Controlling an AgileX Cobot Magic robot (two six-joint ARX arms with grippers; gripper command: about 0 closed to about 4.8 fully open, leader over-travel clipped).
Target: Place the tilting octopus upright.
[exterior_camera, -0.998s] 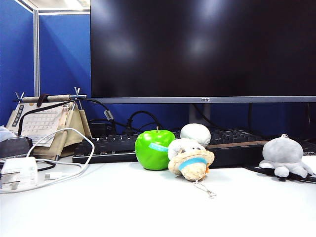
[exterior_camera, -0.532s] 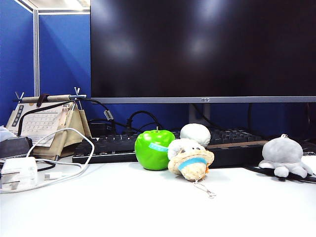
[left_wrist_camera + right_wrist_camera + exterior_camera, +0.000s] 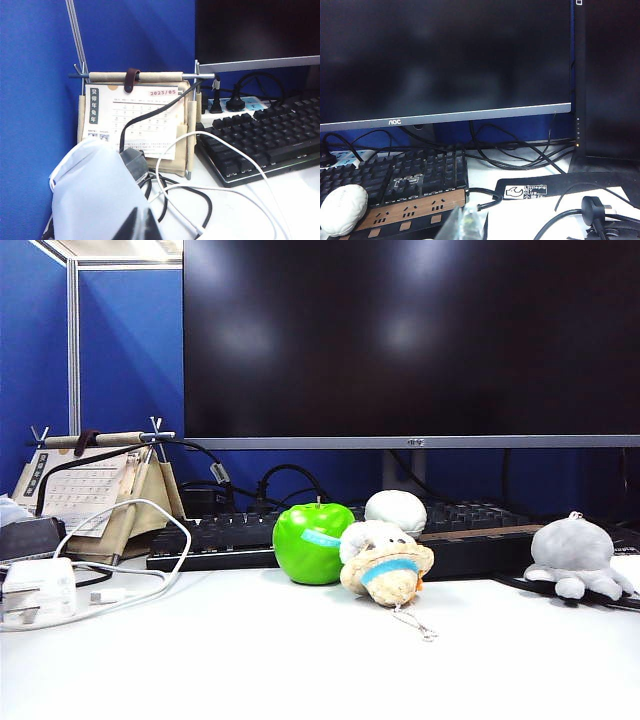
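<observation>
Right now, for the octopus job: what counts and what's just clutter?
Job:
grey octopus, sitting right of the keyboard
left gripper, jaws together, parked by the calendar
right gripper, shut, near the keyboard

Clutter:
green apple
beige plush
white ball
keyboard
calendar

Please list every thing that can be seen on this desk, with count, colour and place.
Grey plush octopus: one, light grey, far right, upright.
Beige plush toy with blue band: one, centre, beside the apple.
Green apple: one, centre.
White round ball: one, on the keyboard.
Black keyboard: one, below the left monitor.
Dark monitors: two, at the back.
Desk calendar: one, beige, left.
White charger: one, far left.
Left end effector: one, over the cables near the calendar.
Right end effector: one, shut, near the keyboard's right end.
</observation>
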